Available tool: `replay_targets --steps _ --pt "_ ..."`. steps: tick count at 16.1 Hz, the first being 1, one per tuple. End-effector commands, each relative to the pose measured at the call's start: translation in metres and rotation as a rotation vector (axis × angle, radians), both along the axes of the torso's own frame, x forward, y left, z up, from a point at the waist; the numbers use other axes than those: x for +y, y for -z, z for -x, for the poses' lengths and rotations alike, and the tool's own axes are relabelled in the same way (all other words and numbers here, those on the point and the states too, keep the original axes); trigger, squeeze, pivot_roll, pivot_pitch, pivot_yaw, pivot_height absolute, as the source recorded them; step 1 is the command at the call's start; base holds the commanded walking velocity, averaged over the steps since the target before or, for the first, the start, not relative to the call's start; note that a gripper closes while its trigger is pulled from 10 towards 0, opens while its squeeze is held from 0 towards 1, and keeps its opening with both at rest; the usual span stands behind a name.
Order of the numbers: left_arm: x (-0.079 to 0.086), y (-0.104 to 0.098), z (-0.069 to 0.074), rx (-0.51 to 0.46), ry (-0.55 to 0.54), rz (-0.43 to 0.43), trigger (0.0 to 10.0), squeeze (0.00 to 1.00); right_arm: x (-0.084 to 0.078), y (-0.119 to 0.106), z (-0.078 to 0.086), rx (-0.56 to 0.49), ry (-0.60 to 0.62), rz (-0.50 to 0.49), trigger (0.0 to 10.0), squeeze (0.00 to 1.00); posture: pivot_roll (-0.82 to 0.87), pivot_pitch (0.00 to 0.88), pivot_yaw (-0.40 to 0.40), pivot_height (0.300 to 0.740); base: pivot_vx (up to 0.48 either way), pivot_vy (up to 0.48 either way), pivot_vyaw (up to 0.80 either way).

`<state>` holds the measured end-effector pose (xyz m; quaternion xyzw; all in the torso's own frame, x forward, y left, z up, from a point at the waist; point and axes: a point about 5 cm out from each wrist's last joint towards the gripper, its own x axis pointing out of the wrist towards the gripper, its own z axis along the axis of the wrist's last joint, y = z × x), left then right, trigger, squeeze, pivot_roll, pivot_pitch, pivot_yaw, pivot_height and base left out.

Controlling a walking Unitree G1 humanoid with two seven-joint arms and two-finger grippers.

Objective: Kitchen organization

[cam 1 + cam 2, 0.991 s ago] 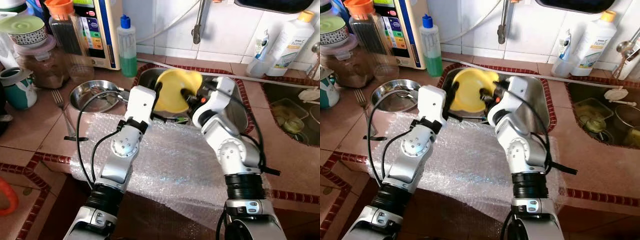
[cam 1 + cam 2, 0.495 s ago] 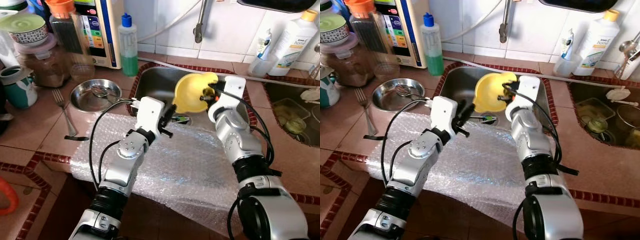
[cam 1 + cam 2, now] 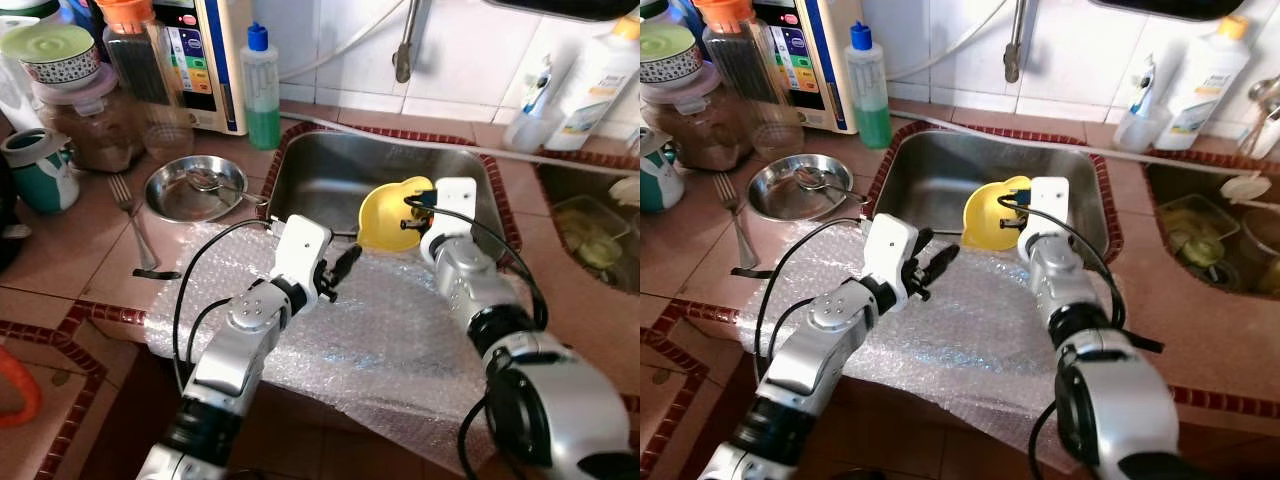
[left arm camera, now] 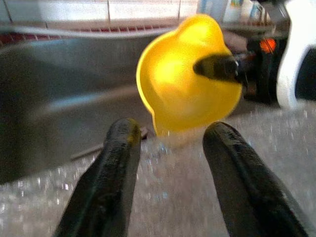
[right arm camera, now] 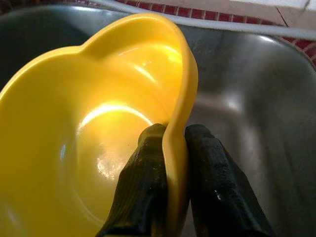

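Note:
A yellow bowl (image 3: 392,212) with a pouring lip hangs tilted over the front edge of the steel sink (image 3: 340,170). My right gripper (image 3: 411,212) is shut on its rim, one finger inside and one outside, as the right wrist view shows on the yellow bowl (image 5: 98,148). My left gripper (image 3: 343,268) stands open over the bubble wrap (image 3: 380,340), just left of the bowl and apart from it. The left wrist view looks past its own two fingers (image 4: 113,173) at the yellow bowl (image 4: 182,84).
A steel dish (image 3: 185,190) with a spoon and a fork (image 3: 130,225) lie on the tiled counter at left. Jars, a mug (image 3: 40,170) and a green soap bottle (image 3: 262,90) stand behind. A tap (image 3: 405,45) hangs over the sink. A second basin (image 3: 595,230) lies at right.
My right gripper has carried the yellow bowl down and toward the sink's front edge. My left gripper has let go of it and drawn back over the bubble wrap. The camera has shifted.

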<state>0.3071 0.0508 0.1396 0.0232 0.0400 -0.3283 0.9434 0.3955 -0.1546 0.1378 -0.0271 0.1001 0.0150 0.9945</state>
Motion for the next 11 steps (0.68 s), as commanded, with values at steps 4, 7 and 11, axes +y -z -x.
replay_targets --steps 4,7,11 --pt "-0.006 -0.003 0.009 0.016 0.074 -0.072 10.0 1.0 -0.001 0.03 0.012 0.131 -0.051 0.153 0.0 0.0 0.13 0.101 0.027 0.74 0.0 0.0 0.0" --pt "-0.006 -0.011 0.006 0.018 0.057 -0.056 10.0 1.0 -0.004 0.035 0.014 0.165 -0.053 0.163 0.0 0.0 0.13 0.099 0.026 0.74 0.0 0.0 0.0" --pt "-0.007 -0.01 0.005 0.027 0.049 -0.068 10.0 1.0 -0.005 0.038 0.015 0.187 -0.09 0.174 10.0 1.0 0.12 0.093 0.022 0.74 0.0 0.0 0.0"
